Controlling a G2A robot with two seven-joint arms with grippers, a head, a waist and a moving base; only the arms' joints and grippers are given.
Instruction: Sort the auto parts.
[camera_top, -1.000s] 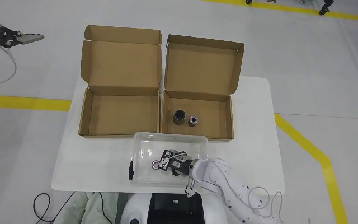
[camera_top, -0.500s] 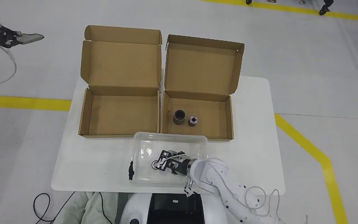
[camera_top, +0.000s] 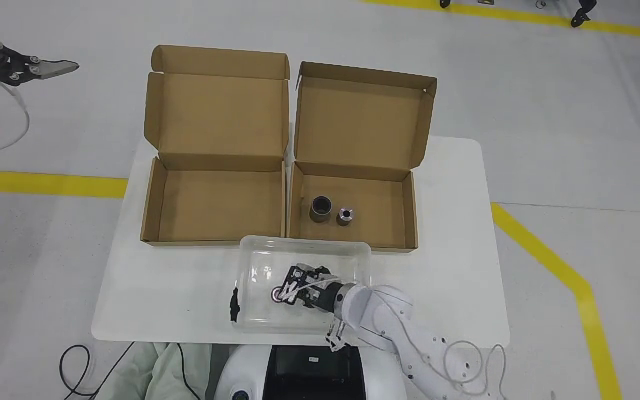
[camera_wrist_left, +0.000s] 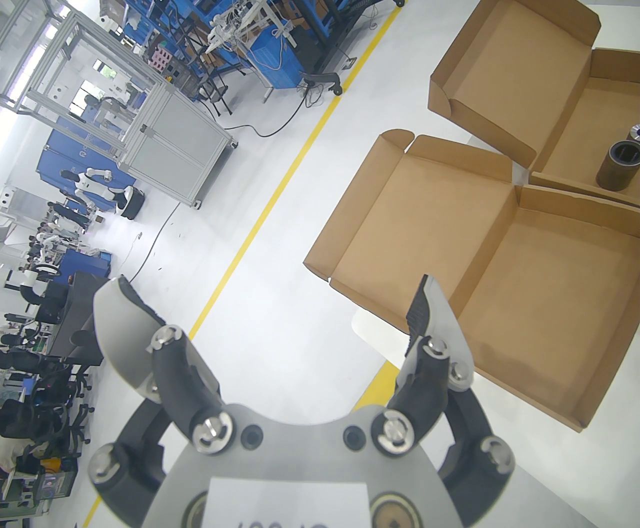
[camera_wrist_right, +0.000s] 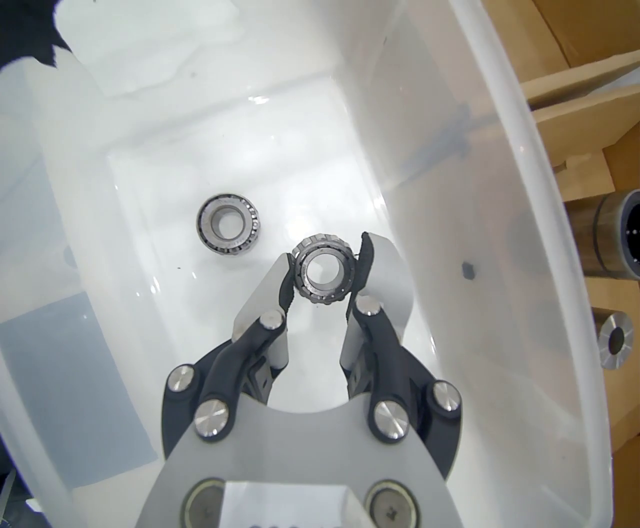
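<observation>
Lifting well means going straight up: the right gripper (camera_wrist_right: 324, 266) has its fingers clamped on the bearing (camera_wrist_right: 323, 295) inside the clear bin (camera_wrist_right: 500, 200), so I would keep it off the wall and the second bearing (camera_wrist_right: 228, 229).

White table (camera_top: 455, 200) with rounded corners, on pale grey floor (camera_top: 560, 110) crossed by yellow lines (camera_top: 60, 184). Black cable (camera_top: 68, 362) beside the table's near corner. Far off: aluminium-framed enclosure (camera_wrist_left: 165, 150), blue cabinets (camera_wrist_left: 280, 45), dark office chairs (camera_wrist_left: 30, 415).
</observation>
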